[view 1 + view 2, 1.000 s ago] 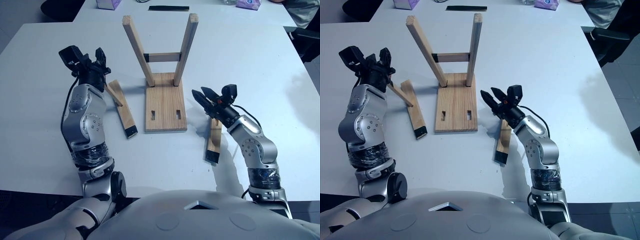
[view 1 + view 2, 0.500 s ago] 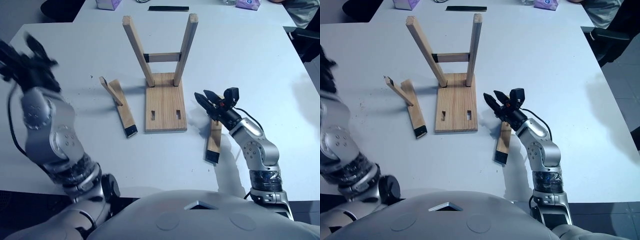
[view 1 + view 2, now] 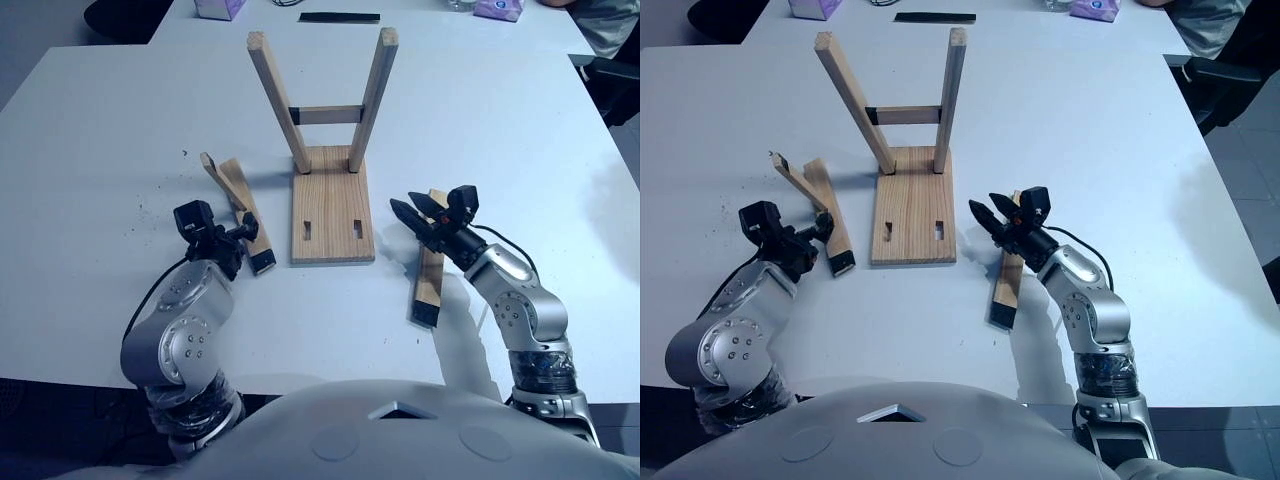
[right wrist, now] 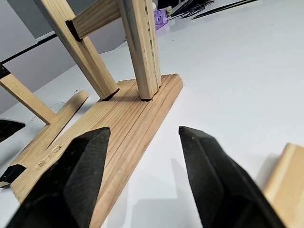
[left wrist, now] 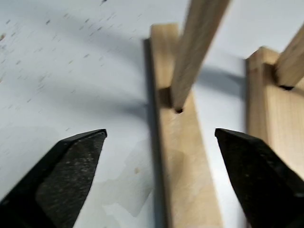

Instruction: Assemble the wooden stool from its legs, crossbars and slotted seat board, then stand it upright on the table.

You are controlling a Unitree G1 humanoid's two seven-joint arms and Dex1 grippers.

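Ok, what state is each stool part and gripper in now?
seat board: flat on the table, near slots empty
fitted legs: standing in the far slots, joined by a crossbar
left loose leg: lying flat, short bar stuck in it
right loose leg: lying flat
left gripper: open, empty
right gripper: open, empty

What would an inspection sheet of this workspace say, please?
Surface: white table.
Job's things: seat board lies flat, two legs and a crossbar standing in it; two slots empty; left loose leg with a stub; right loose leg.
Clutter: dark specks at left; black strip and purple boxes at the far edge.
Grippers: left gripper open over the left loose leg; right gripper open above the right loose leg.
Cables: black cable on the right forearm.
Surroundings: dark chair at right.
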